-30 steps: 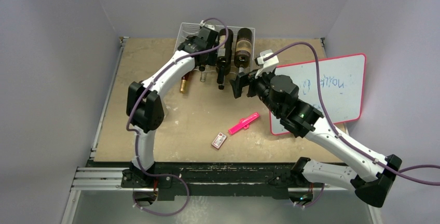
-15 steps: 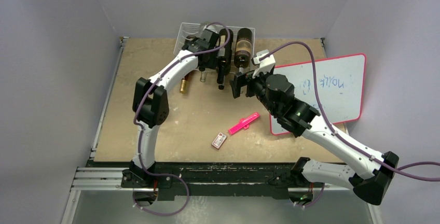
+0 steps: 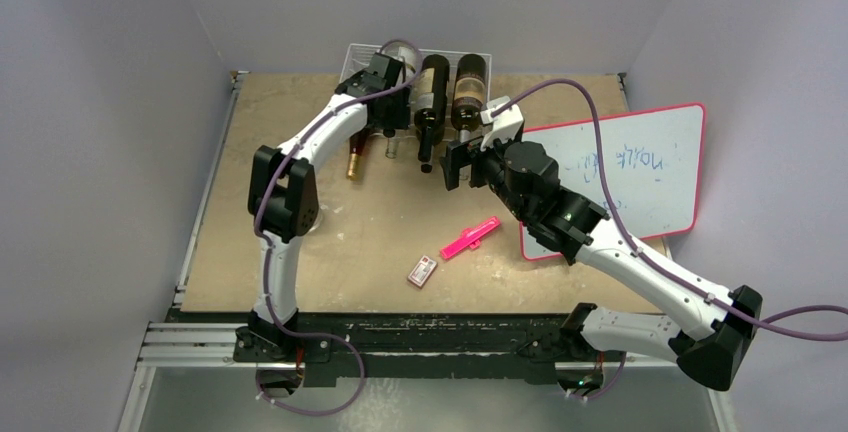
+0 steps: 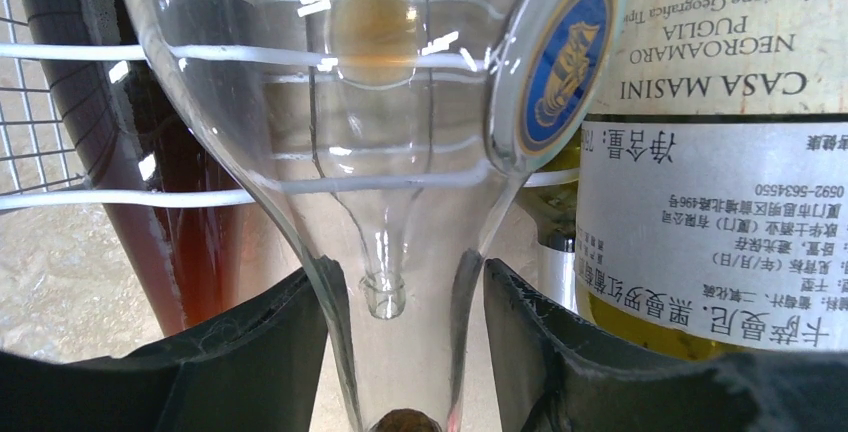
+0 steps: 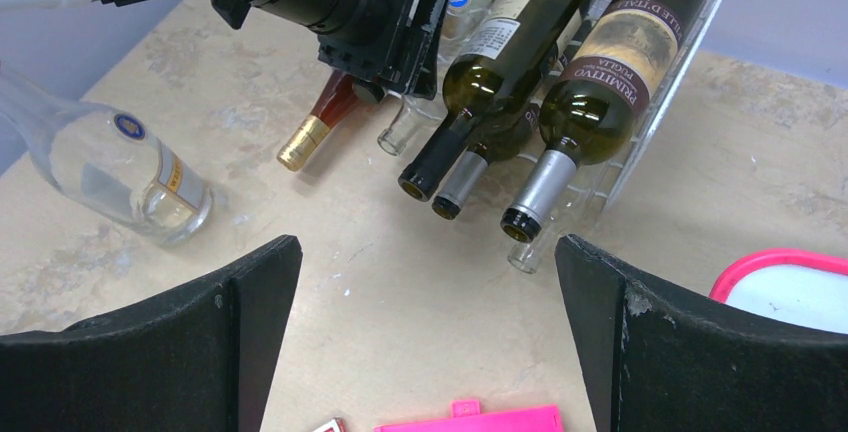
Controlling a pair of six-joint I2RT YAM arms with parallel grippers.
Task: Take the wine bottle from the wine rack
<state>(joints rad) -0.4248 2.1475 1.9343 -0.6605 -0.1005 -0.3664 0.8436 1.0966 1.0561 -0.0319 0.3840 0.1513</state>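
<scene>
The white wire wine rack (image 3: 362, 55) stands at the table's back centre and holds several bottles with their necks toward me. My left gripper (image 3: 388, 87) is at the rack's left part; in the left wrist view (image 4: 405, 287) its fingers press both sides of the neck of a clear glass wine bottle (image 4: 370, 102) with a round blue and gold seal. Two dark bottles (image 3: 430, 92) (image 3: 467, 92) lie to the right of it. My right gripper (image 3: 452, 164) is open and empty above the table, in front of the dark bottles' necks (image 5: 530, 207).
A bottle with a gold cap (image 5: 305, 137) pokes out at the rack's left. Another clear bottle (image 5: 110, 157) stands on the table at the left. A pink plastic piece (image 3: 470, 238), a small card (image 3: 423, 270) and a pink-framed whiteboard (image 3: 620, 177) lie nearby.
The left arm's elbow has swung and its wrist has shifted slightly left at the rack. The right gripper has hardly moved.
</scene>
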